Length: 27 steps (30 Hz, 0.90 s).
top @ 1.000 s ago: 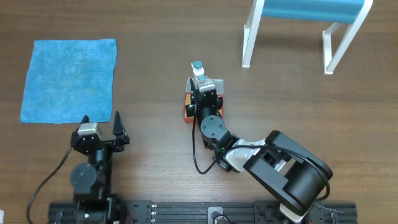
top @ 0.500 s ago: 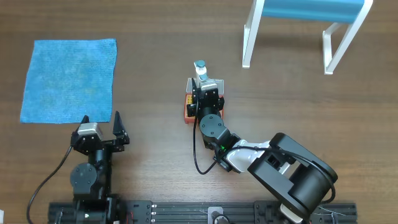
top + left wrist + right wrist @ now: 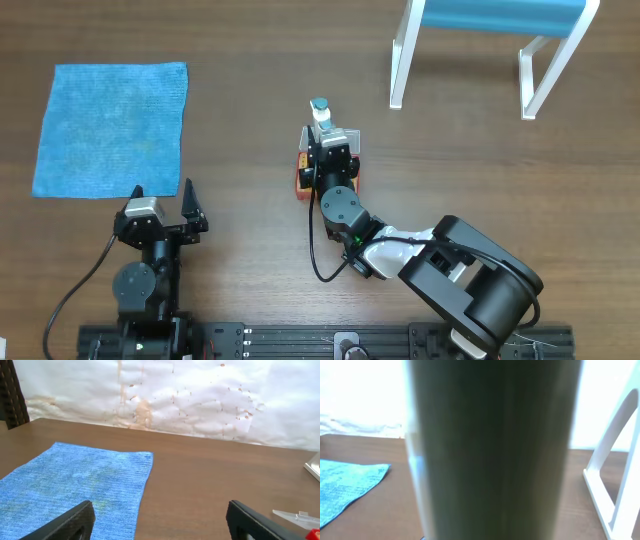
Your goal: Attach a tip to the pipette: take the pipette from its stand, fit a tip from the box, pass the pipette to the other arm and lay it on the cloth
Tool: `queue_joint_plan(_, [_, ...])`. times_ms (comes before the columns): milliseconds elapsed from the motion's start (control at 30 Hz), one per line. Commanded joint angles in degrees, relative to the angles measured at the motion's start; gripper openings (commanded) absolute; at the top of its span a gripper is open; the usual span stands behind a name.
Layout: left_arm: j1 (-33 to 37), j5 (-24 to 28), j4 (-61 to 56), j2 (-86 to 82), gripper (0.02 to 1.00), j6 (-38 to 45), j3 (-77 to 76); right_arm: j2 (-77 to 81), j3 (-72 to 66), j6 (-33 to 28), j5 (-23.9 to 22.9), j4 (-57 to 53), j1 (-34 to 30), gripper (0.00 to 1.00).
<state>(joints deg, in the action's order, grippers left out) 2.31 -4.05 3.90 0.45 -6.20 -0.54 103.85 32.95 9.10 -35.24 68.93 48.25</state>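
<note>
Pressure straight down is likely what this step wants: the right hand (image 3: 331, 150) grips the pipette (image 3: 318, 108) upright over the tip box (image 3: 301, 172) on the tabletop (image 3: 250, 60), so hold it vertical onto one tip. The left hand (image 3: 162, 192) sits wide open near the cloth (image 3: 110, 130).

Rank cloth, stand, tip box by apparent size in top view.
1. Blue cloth and white stand: similar, stand cropped by the frame edge, so unranked.
2. Tip box, smallest, partly hidden.

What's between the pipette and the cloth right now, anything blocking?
Nothing visible. Bare table lies between the pipette and the cloth. The left end effector sits open at the cloth's near edge, beside that path.
</note>
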Motion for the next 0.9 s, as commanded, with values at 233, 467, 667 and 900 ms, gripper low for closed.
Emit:
queue_joint_plan(233, [0.28, -0.42, 0.15, -0.26, 0.855, 0.70, 0.22, -2.08, -0.50, 2.25, -1.62, -3.10, 0.59, 0.073])
queue_joint_plan(467, [0.28, -0.42, 0.15, -0.26, 0.853, 0.70, 0.22, -2.08, -0.50, 2.25, -1.57, -2.67, 0.59, 0.073])
queue_joint_plan(667, [0.28, -0.42, 0.15, -0.26, 0.853, 0.70, 0.22, -2.01, -0.50, 2.25, -0.72, -2.71, 0.59, 0.073])
queue_joint_plan(900, [0.28, -0.42, 0.15, -0.26, 0.851, 0.70, 0.22, -1.07, -0.50, 3.34, 0.42, -2.75, 0.55, 0.073])
